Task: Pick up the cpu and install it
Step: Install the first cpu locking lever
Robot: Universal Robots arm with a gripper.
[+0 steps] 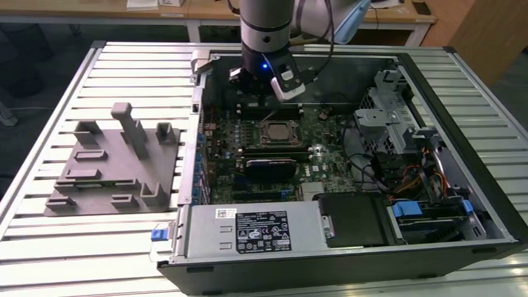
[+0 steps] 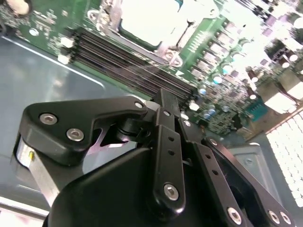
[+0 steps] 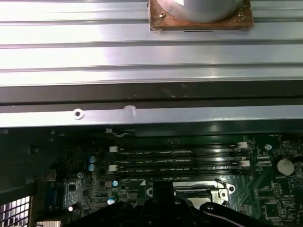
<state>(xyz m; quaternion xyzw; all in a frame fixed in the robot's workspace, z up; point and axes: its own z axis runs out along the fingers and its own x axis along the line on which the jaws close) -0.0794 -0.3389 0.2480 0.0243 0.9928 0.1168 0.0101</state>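
- Under everything, the slatted metal table (image 1: 49,241) spreads across the exterior view.
- On it lies the open computer case (image 1: 462,204), on its side with its inside facing up.
- Beside the case, toward the exterior view's left, a grey moulded fixture (image 1: 99,179) with upright posts rests on the slats, well apart from my claw.
- Inside the case, the green motherboard (image 1: 326,164) lies flat on the case floor; both wrist views look down on it.
- Along the case's near edge in the exterior view sits the grey power supply (image 1: 247,229), with a label on its upper face.
- My arm comes down into the far side of the case, and my claw (image 1: 262,93) hangs above the board, close to the far wall.
- In both wrist views my claw (image 2: 165,97) (image 3: 163,187) points at the board, near the socket; it is pressed together.
- Dark memory slots (image 3: 175,158) run in parallel rows between the case wall and the socket.
- The square metal-framed socket (image 1: 262,140) sits near the middle of the board.
- The cpu (image 2: 142,19) appears as a pale, bright square lying flat within that frame (image 1: 279,132), apart from my claw.
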